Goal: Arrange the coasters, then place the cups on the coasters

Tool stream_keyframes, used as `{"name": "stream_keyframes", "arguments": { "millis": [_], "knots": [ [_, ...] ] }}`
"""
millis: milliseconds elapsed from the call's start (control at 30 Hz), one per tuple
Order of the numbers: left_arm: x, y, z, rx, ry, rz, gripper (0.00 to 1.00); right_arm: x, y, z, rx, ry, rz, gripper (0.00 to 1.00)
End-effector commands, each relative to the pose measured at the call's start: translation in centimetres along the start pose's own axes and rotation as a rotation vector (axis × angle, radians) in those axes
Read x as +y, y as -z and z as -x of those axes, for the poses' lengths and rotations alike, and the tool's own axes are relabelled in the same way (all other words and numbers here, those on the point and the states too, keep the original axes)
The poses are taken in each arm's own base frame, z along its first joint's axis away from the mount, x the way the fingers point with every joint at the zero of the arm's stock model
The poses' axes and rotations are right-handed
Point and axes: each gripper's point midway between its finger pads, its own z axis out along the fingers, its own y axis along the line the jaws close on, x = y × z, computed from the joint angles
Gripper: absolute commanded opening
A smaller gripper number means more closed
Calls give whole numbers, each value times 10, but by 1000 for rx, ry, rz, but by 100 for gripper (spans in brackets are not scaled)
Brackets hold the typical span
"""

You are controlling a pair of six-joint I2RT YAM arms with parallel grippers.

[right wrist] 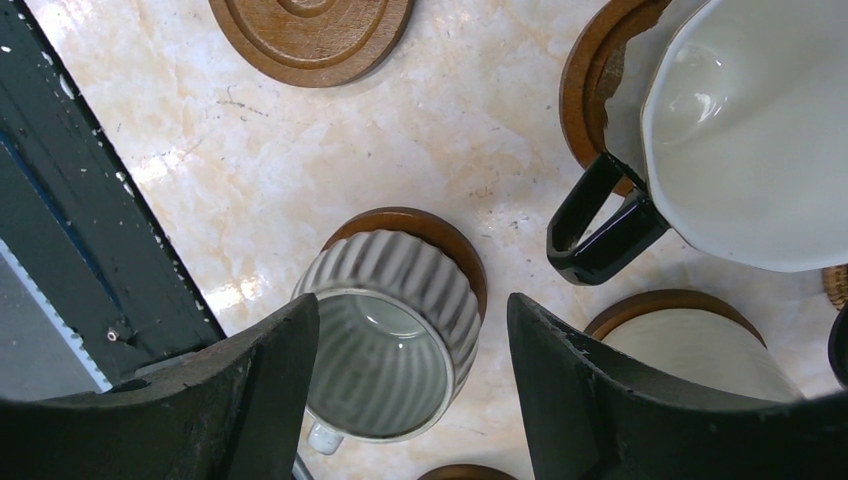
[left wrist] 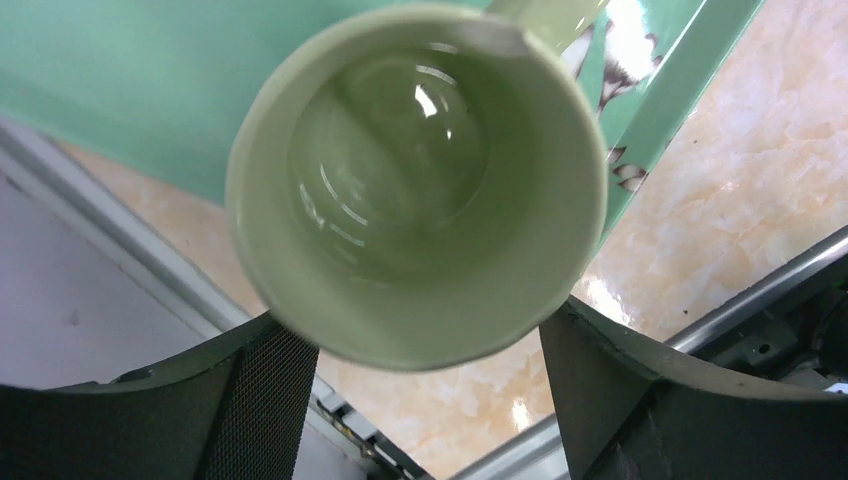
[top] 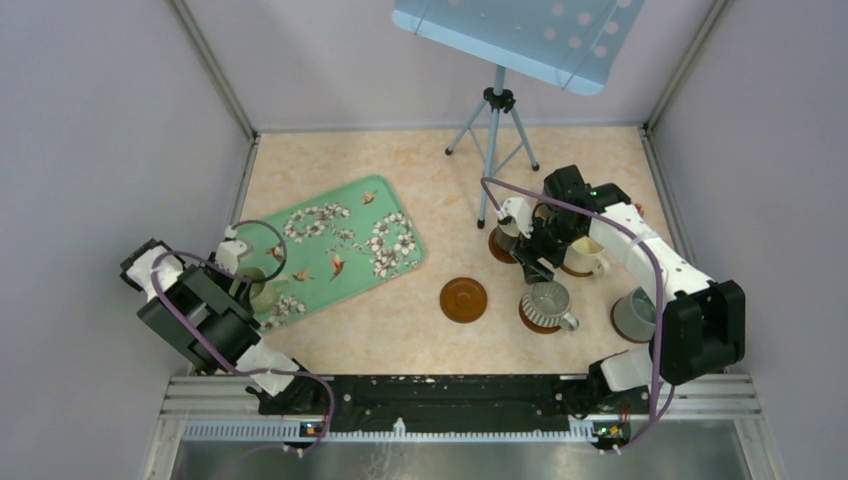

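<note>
Jaws astride pale green mug [left wrist: 420, 200], left gripper [left wrist: 425, 345], hold unclear, right gripper [right wrist: 412, 320] parted, empty

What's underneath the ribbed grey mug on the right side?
A brown coaster lies under the ribbed grey mug; only part of its rim shows, the rest is hidden by the mug.

I make out five cups [top: 548, 298], at least four coasters [top: 463, 299], one floral tray [top: 340, 240], one tripod [top: 493, 130].
</note>
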Motion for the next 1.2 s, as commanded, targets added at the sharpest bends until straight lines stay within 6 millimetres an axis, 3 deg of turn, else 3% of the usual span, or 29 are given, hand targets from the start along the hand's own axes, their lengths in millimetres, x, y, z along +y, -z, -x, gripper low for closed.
{"name": "stream_keyframes", "arguments": {
  "millis": [0,400,667,800,933,1167],
  "knots": [
    [1,-11,23,-94,-145,-12,82,-1,5,17,-39,26,10,68],
    [2,-42,62,-228,-324,-93,81,-3,3,28,-52,-4,28,67],
    [-11,-65,95,-241,-414,-142,81,-6,-5,55,-109,21,21,66],
    [-27,-76,113,-250,-416,-188,80,-3,-17,81,-143,47,7,65],
    [-39,-84,127,-285,-395,-203,79,-7,-29,119,-243,32,-46,65],
    [-66,-85,143,-327,-359,-247,78,11,-56,184,-311,51,-45,63]
  ]
}}
